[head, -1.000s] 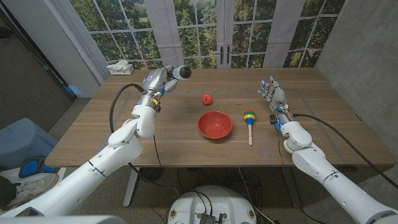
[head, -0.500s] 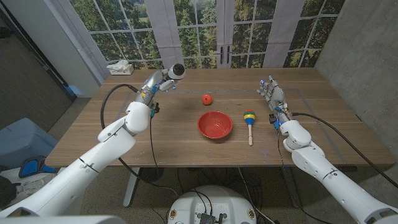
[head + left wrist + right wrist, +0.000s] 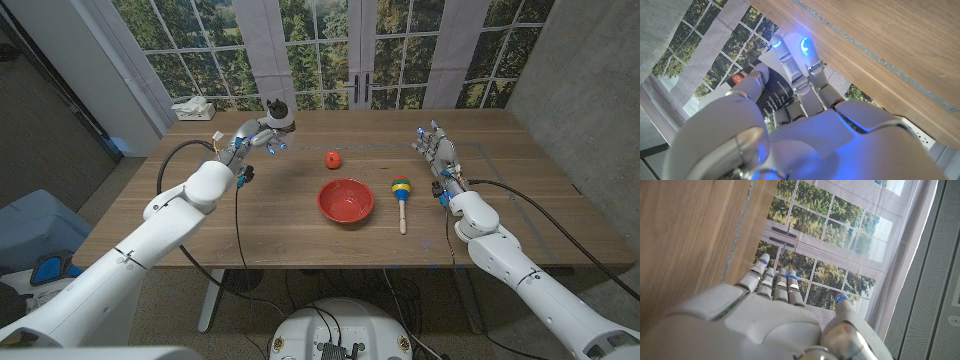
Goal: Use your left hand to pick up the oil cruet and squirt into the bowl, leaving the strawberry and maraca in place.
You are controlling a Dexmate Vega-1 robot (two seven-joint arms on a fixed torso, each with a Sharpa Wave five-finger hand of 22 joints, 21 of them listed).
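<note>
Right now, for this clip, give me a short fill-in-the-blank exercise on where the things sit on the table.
1. The bowl near the table's middle is coloured ____.
2. The maraca lies between the bowl and the ____ robot hand.
3. The small red thing beyond the bowl is the ____.
4. The left robot hand is at the oil ____, near the table's far edge.

Missing: red; right; strawberry; cruet

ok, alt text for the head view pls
The robot's left hand holds the oil cruet at the wooden table's far left. Mid-table sit a strawberry, red bowl and maraca; the right hand waits open.
</note>
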